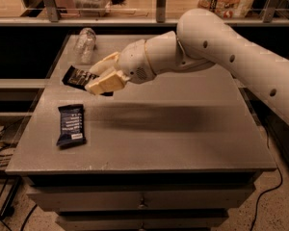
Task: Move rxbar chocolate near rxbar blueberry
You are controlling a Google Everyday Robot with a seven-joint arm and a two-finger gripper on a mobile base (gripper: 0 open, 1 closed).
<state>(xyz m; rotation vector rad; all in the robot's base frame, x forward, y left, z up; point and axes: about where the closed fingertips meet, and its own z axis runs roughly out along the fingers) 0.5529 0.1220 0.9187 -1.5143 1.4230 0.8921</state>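
Chocolate bar (77, 77) is pinched between the two fingers of my gripper (94, 79), its black wrapper sticking out to the left past the fingertips. I see it held above the left-back part of the table (183, 138), the fingers pressed onto the bar's right end. The arm (221, 47) reaches in from the right. On my screen the blueberry bar (71, 124) lies flat near the table's left edge, nearer the front than the held bar and apart from it. A clear plastic bottle (85, 43) lies at the back-left corner, behind the gripper.
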